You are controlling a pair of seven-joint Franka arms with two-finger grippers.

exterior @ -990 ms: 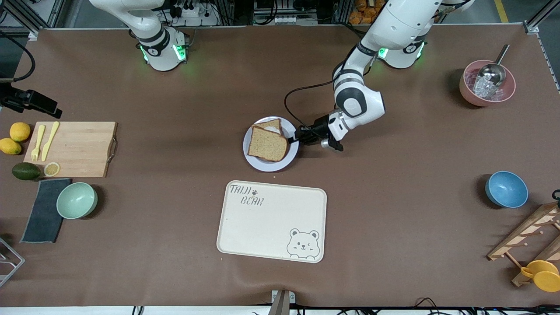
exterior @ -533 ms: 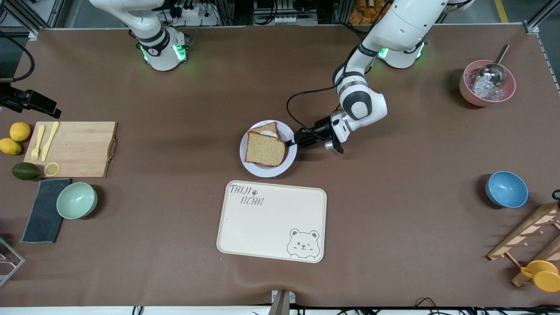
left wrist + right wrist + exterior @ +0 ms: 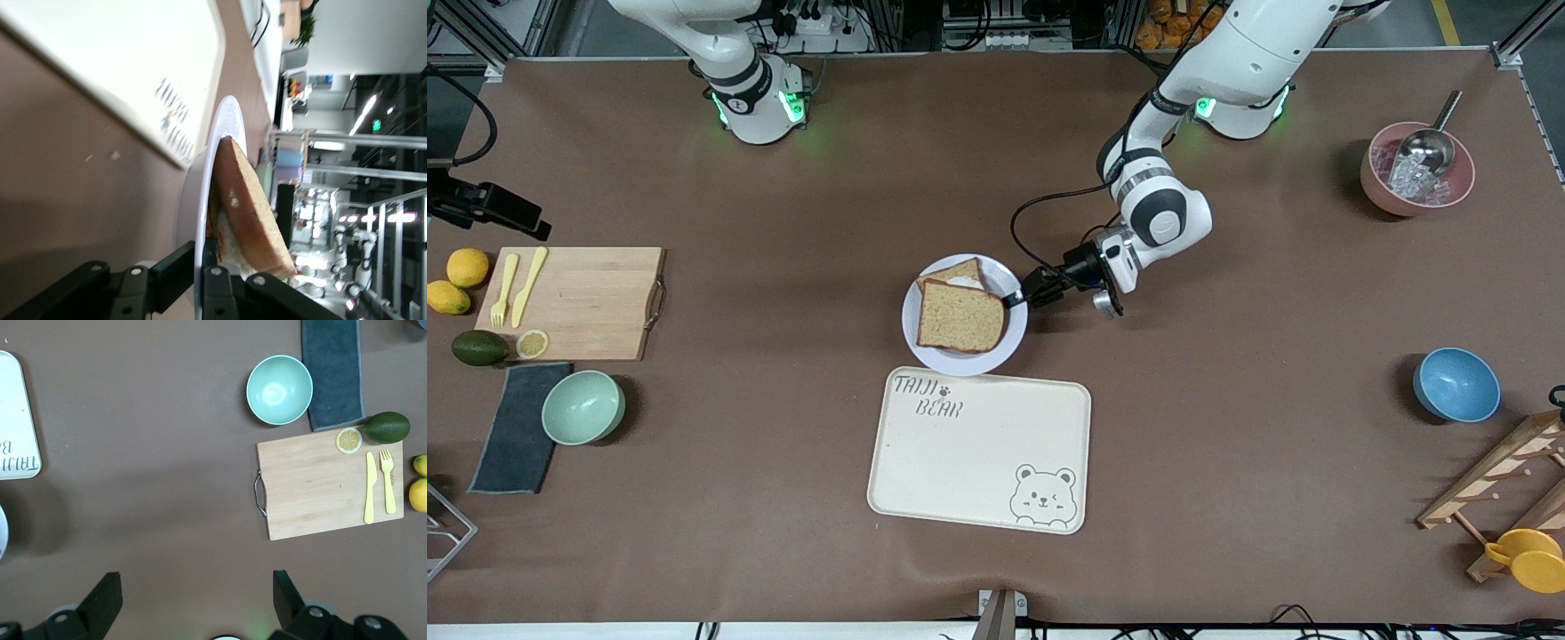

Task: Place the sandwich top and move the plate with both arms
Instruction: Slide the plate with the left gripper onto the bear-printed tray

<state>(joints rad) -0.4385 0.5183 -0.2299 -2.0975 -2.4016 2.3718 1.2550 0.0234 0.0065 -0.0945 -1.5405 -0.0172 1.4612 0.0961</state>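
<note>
Brown-covered table (image 3: 783, 498): left gripper (image 3: 1016, 298) clamps the plate (image 3: 925, 351) rim, sandwich top (image 3: 959, 318) on; next, onto the bear tray (image 3: 978, 449), while the right gripper (image 3: 193, 597) waits open.

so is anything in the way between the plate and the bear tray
Nothing visible. The plate, carrying the bread, is pinched at its rim by the left gripper, and its near edge sits right at the tray.
</note>
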